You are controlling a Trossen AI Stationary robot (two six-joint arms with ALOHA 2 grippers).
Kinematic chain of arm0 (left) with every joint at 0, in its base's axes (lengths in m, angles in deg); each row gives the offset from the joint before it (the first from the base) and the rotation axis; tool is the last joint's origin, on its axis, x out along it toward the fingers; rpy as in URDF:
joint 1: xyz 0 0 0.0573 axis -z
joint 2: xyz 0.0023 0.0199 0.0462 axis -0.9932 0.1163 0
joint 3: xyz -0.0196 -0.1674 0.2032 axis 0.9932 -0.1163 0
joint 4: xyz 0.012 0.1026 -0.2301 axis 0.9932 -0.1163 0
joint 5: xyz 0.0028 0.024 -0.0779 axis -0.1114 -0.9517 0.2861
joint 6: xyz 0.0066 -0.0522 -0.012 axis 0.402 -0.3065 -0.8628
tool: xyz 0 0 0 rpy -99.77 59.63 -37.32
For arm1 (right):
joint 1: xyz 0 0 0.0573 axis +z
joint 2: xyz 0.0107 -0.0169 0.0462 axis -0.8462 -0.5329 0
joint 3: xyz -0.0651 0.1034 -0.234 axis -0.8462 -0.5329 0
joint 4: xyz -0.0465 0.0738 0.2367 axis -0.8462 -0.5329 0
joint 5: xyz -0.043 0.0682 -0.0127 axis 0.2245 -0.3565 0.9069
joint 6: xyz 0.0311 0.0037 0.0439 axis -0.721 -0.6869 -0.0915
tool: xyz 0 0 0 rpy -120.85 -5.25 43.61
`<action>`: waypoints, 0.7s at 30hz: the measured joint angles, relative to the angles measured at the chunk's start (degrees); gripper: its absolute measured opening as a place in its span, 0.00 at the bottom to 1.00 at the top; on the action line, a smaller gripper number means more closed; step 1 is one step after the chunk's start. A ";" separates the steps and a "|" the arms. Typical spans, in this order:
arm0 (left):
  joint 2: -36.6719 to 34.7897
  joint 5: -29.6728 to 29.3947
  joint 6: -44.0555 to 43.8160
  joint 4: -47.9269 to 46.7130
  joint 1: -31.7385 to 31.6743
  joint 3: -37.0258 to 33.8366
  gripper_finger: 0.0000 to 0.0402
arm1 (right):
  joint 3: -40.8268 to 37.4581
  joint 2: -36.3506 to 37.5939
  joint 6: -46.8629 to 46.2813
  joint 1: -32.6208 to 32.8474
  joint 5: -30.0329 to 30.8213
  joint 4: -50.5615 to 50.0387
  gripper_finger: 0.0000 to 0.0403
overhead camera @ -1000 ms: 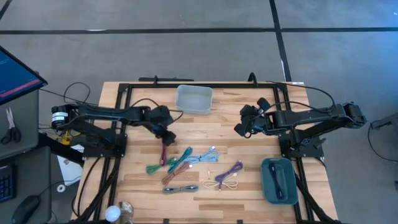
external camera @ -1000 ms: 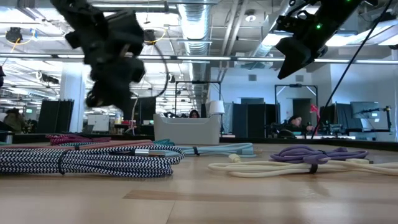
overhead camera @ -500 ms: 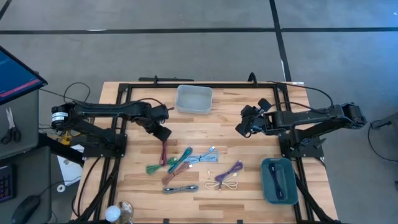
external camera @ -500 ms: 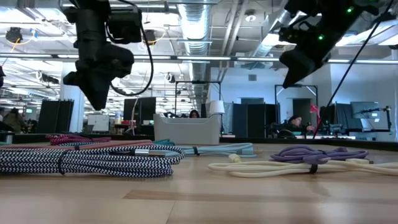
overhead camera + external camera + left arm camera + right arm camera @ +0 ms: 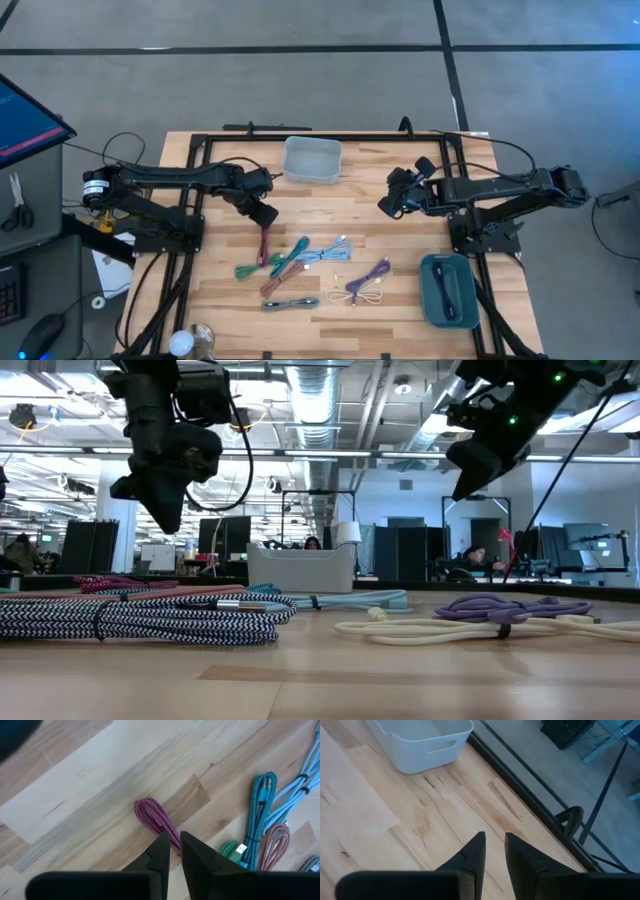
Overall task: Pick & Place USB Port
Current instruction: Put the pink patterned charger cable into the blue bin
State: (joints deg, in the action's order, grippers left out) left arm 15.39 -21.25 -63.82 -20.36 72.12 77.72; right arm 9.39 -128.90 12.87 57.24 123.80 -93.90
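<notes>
The USB cables (image 5: 305,268) lie bunched on my bench (image 5: 400,250) toward its near edge, with the magenta cable (image 5: 264,243) on the left of the bunch. From above, my left tool (image 5: 264,213) reaches in from the left edge over that cable, and my right tool (image 5: 385,207) waits over bare wood right of centre.

At bench height, both tools hang clear above the cables.

Through my left wrist, the fingers (image 5: 159,856) stand almost together, gripping nothing, above the magenta cable.

Through my right wrist, the fingers (image 5: 475,851) sit slightly apart, with the white bin (image 5: 420,742) ahead.
</notes>
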 joint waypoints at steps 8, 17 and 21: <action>0.04 -1.83 -0.56 0.28 -0.02 -2.59 0.15 | 0.00 0.02 0.00 0.02 0.00 -0.05 0.16; 0.04 4.14 -1.82 8.53 -0.01 -8.11 0.32 | 0.02 0.02 0.02 0.04 0.01 -0.24 0.16; 0.04 7.54 -1.87 16.80 0.00 -9.61 0.37 | 0.02 0.04 0.02 0.04 0.00 -0.27 0.16</action>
State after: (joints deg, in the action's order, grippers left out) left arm 15.43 -13.71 -65.69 -3.56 72.12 68.11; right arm 9.41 -128.85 12.90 57.28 123.80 -94.16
